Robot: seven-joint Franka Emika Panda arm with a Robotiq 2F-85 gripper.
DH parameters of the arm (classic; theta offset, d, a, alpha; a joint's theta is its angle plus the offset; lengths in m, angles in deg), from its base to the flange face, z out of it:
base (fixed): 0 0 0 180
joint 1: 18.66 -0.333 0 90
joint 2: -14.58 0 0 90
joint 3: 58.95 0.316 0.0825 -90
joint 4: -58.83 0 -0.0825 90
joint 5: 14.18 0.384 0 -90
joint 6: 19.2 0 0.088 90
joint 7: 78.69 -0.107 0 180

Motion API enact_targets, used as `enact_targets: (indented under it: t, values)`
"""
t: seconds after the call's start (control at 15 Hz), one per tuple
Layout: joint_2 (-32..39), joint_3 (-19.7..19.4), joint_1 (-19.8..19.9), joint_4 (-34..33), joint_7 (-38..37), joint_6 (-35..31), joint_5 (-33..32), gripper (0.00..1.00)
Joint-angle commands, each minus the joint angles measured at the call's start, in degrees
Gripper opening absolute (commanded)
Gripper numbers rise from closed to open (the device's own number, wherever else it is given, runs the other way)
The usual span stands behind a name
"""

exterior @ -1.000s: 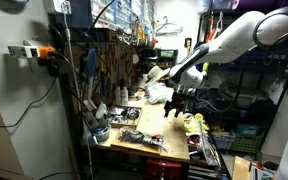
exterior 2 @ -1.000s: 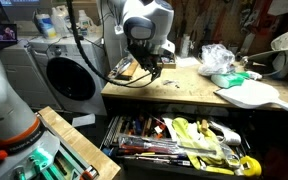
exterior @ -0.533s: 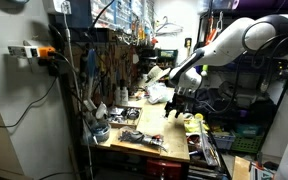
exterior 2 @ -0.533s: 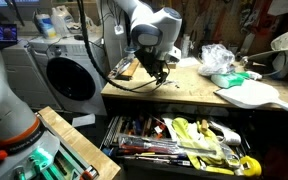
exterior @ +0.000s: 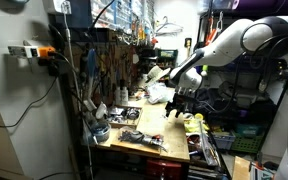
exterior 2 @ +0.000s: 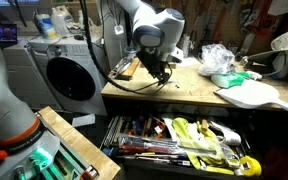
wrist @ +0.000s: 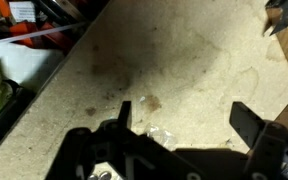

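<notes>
Claw [wrist: 184, 125] is spread wide with nothing in it, low over the workbench [wrist: 184, 50], which is flat, scuffed, stained wood. Wrist view shows a few pale bits [wrist: 150, 102] lying just ahead of the fingers [wrist: 124, 118]; I can make them out in one exterior view. Bench edge is close on one side, and an exterior view shows the open drawer [exterior 2: 174, 135] of tools below it. Crinkly plastic bag [exterior 2: 219, 58] sits well apart, so there's decent room.

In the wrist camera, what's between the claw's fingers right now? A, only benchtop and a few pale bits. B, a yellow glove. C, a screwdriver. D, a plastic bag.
A: in the wrist view the claw stands open, and only the stained benchtop and a few pale bits show between its fingers.
</notes>
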Motion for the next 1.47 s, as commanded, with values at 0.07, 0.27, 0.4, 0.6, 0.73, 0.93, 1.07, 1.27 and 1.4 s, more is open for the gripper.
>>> enact_targets:
  t: [0.07, 0.27, 0.4, 0.6, 0.73, 0.93, 1.07, 1.27, 1.4]
  values:
    - [3.08, 2.02, 3.99, -2.99, 4.20, 1.69, 2.76, 1.00]
    - [4.78, 2.86, 5.34, -4.80, 4.92, 1.75, 5.75, 1.00]
    - [6.10, 3.18, 5.75, -6.08, 4.73, 1.32, 7.08, 0.93]
    - [8.20, 3.27, 5.67, -7.90, 3.39, 0.54, 6.94, 0.77]
    - [9.50, 3.46, 5.76, -8.91, 2.70, 0.46, 6.69, 0.78]
    - [11.13, 3.82, 5.73, -10.27, 1.49, -0.12, 6.50, 0.72]
    - [11.82, 4.13, 5.77, -11.01, 0.82, -0.33, 6.49, 0.63]
    - [12.25, 4.37, 5.80, -11.97, -0.24, -0.51, 6.43, 0.45]
    - [12.47, 4.53, 5.81, -12.45, -0.78, -0.50, 6.34, 0.38]
